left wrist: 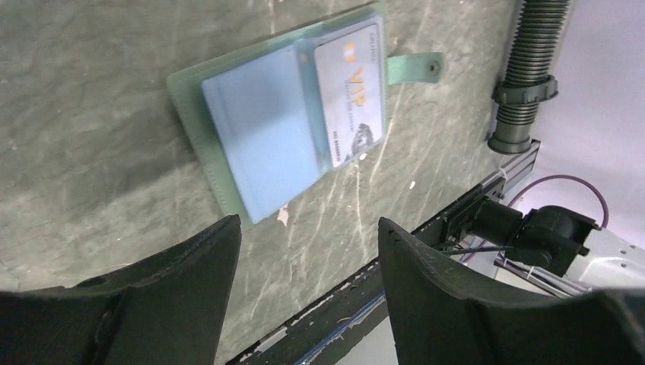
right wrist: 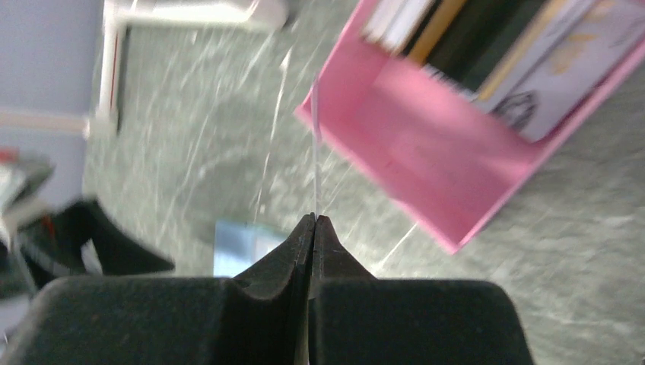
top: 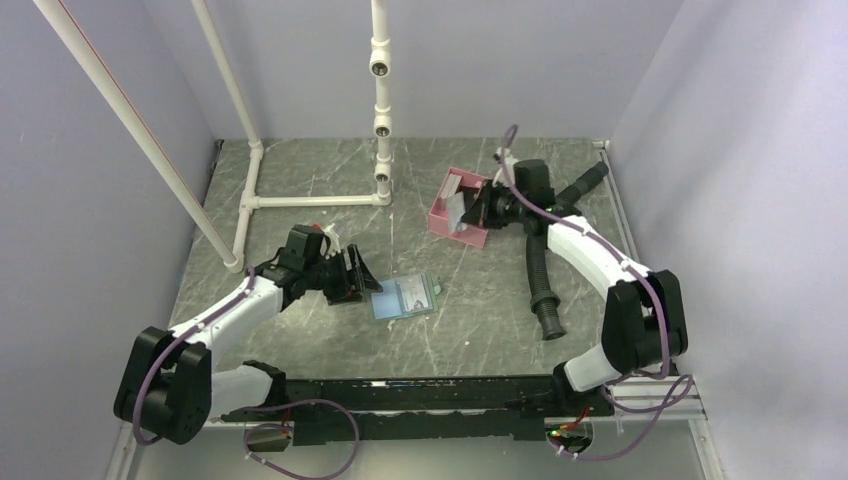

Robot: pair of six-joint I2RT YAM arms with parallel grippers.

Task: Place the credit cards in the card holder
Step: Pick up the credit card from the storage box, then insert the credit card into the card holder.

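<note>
One card [left wrist: 348, 91] already sits in the open holder [left wrist: 258, 137]. The left gripper [left wrist: 308, 228] hovers just beside the holder, jaws wide apart and gripping nothing. Well apart from the holder, the right gripper [right wrist: 314, 219] is pinched tight on a second card [right wrist: 315, 152], seen edge-on. The tray [right wrist: 426, 137], also far from the holder, contains several more cards [right wrist: 525, 68]. Most of the job seems left.

Looks like a lab robot cell: marble-look tabletop [top: 480, 320] boxed in by plain lilac panels [top: 740, 150], white PVC pipe frame [top: 380, 100], black mounting rail [top: 430, 395] at near edge, loose corrugated hose [top: 538, 280]
</note>
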